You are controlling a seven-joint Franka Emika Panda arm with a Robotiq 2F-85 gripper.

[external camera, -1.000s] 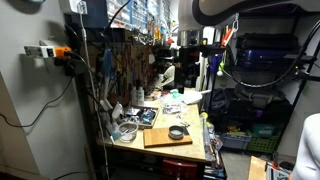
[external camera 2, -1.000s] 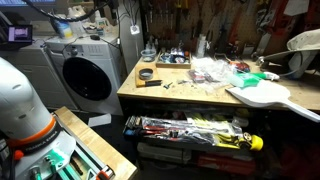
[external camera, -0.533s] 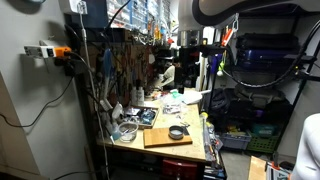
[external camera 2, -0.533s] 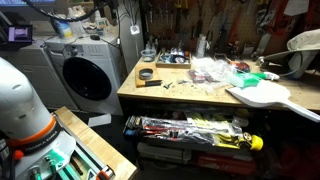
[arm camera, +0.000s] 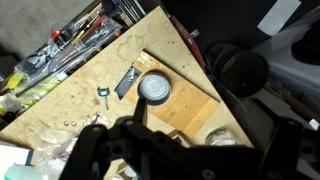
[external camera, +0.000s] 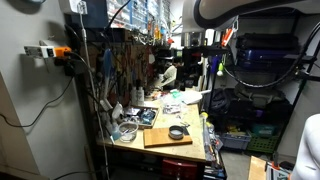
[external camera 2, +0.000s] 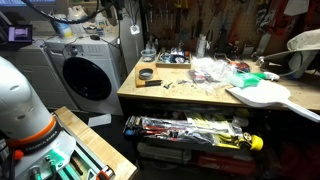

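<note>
End effector (arm camera: 185, 145) hovers well above metal tin (arm camera: 155, 88), looks wide apart & empty; tin flat on wooden board (arm camera: 205, 115), so stable.

A round grey metal tin (arm camera: 154, 88) lies flat on the wooden board (arm camera: 196, 102).

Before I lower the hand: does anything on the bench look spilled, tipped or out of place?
Nothing stands out. The round tin sits flat on the wooden board, a black strip beside it. Crumpled clear plastic clutters the bench, but nothing looks spilled or broken.
</note>
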